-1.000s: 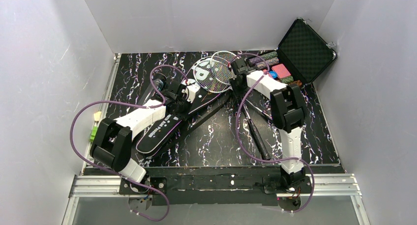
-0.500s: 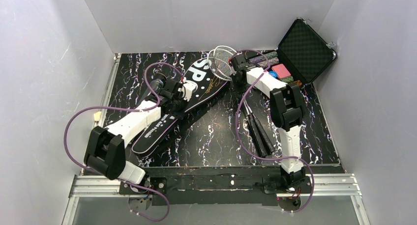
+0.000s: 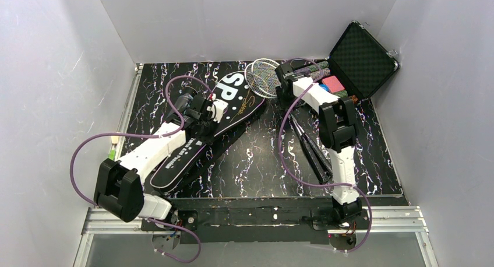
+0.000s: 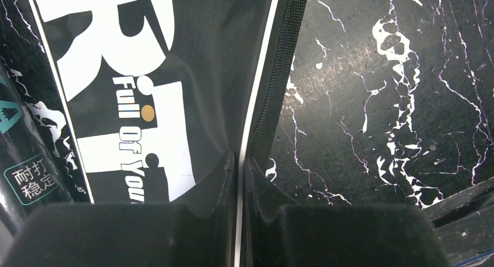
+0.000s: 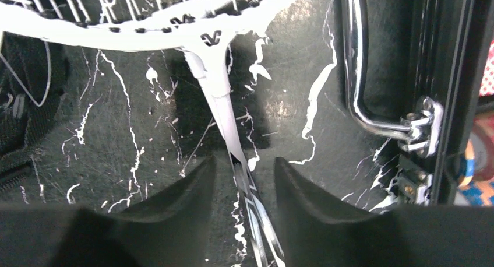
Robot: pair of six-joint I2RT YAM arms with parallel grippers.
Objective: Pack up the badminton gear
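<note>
The biggest thing before me is the black table (image 3: 256, 156) with white veins, and all the gear lies on it. On its left half lies the long black bag (image 3: 237, 104), slanted, with its wide end toward the far middle, where I read the big white letters "SP"; its narrow end comes toward my left base. At the far right corner stands the black case (image 3: 364, 57) with its lid up, and coloured chips (image 3: 333, 83) lie in its lower half. The two rackets (image 3: 263, 77) lie one over the other between the bag and the case. Their round heads are at the far side and touch the wide end of the bag, and their thin shafts run toward my right base, with the dark handles close together. The black tube (image 4: 20, 156) with teal print lies just beside the bag on its left side, mostly hidden under my left arm. My left gripper (image 4: 239, 162) is pressed closed on the edge of the bag, with the white piping and the zipper pinched between the two fingers. My right gripper (image 5: 244, 168) hangs low over the throat of one racket. Its fingers stand apart, the white shaft passes in the gap between them, and I do not see them touch it. Just to the right of it is the metal handle (image 5: 355, 74) of the case.
</note>
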